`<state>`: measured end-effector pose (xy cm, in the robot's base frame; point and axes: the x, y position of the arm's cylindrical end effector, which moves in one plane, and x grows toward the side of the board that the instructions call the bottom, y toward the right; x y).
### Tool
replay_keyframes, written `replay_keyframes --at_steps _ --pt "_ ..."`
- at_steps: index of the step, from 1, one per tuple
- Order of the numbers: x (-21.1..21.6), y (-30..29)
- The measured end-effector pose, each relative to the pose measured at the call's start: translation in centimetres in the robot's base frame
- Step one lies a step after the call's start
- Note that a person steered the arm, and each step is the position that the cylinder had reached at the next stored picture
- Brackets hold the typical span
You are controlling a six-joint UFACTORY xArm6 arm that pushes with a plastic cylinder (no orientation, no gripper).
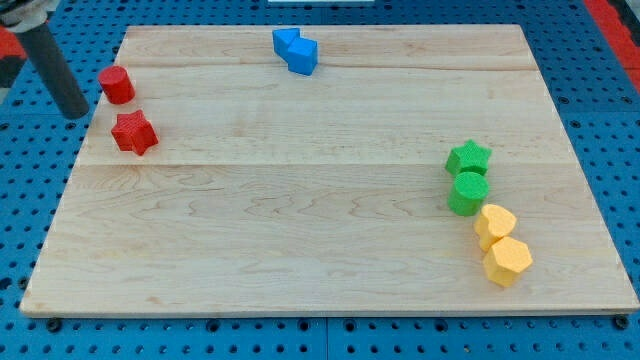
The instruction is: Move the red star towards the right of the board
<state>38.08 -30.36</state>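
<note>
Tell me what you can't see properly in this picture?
- My tip: its end is at the board's left edge, left of the red star; whether it touches the board is unclear.
- The rod's top: cut off by the view's top-left corner.
- The blue blocks: pressed together, so their shapes are unclear.

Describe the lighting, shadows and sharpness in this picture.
Camera view: light is even and soft, with no glare on the wooden board. The red star, green star and yellow blocks are sharp and cast only faint, short shadows. My tip, left of the red cylinder, is dark and slightly soft, its upper part blurred at the corner.
</note>
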Motion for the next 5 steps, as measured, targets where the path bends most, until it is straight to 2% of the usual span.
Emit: replay_keyframes --at_steps 1,2,3,4,5 --pt "1.1 5.2" --pt "1.1 13.8" --pt "1.7 14.9" --pt "4.0 10.2" --pt "5.3 15.8"
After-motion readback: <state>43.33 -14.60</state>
